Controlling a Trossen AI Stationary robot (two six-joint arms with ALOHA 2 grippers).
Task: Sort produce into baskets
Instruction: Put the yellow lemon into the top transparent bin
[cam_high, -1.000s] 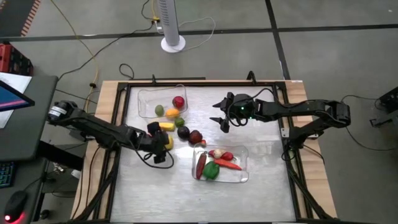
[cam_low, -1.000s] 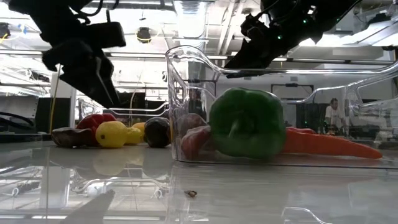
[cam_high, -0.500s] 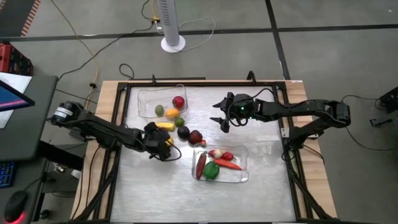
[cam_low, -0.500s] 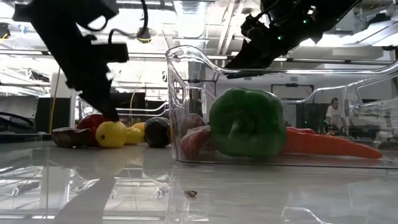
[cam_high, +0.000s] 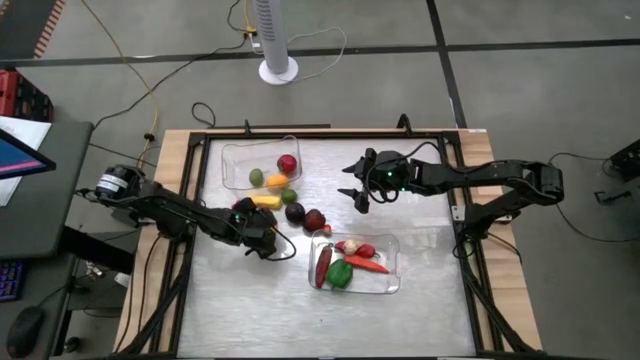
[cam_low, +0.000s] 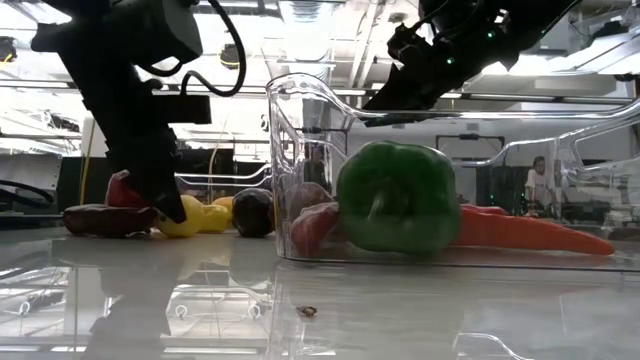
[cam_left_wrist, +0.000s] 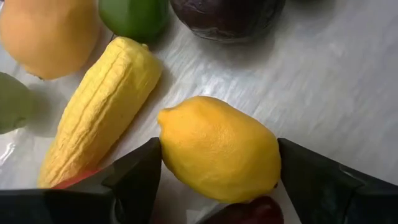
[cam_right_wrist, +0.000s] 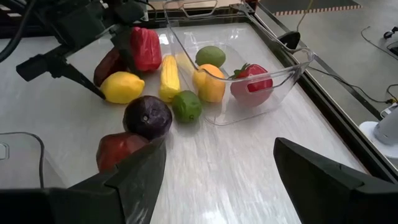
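With its fingers spread either side of the lemon (cam_left_wrist: 217, 149), the left claw (cam_high: 262, 229) sits low on the glossy bench (cam_high: 250, 300), corn (cam_left_wrist: 99, 112) beside it, right claw (cam_high: 357, 190) open aloft, baskets (cam_high: 240, 160) near, workshop ceiling lights behind.

My left pincer (cam_left_wrist: 214, 186) shows matt black plastic fingers either side of a lemon (cam_left_wrist: 219, 148) with a finely pebbled, satin yellow skin. Next to it the corn cob (cam_left_wrist: 99, 109) is ribbed and rough, dull yellow. The dark purple round piece (cam_left_wrist: 227, 15) has a faint sheen. Under them the counter (cam_left_wrist: 336, 74) looks like brushed metal, streaky and reflective. The near basket (cam_low: 300, 150) is clear glossy plastic, and the green pepper (cam_low: 398, 197) inside is smooth and slightly shiny.
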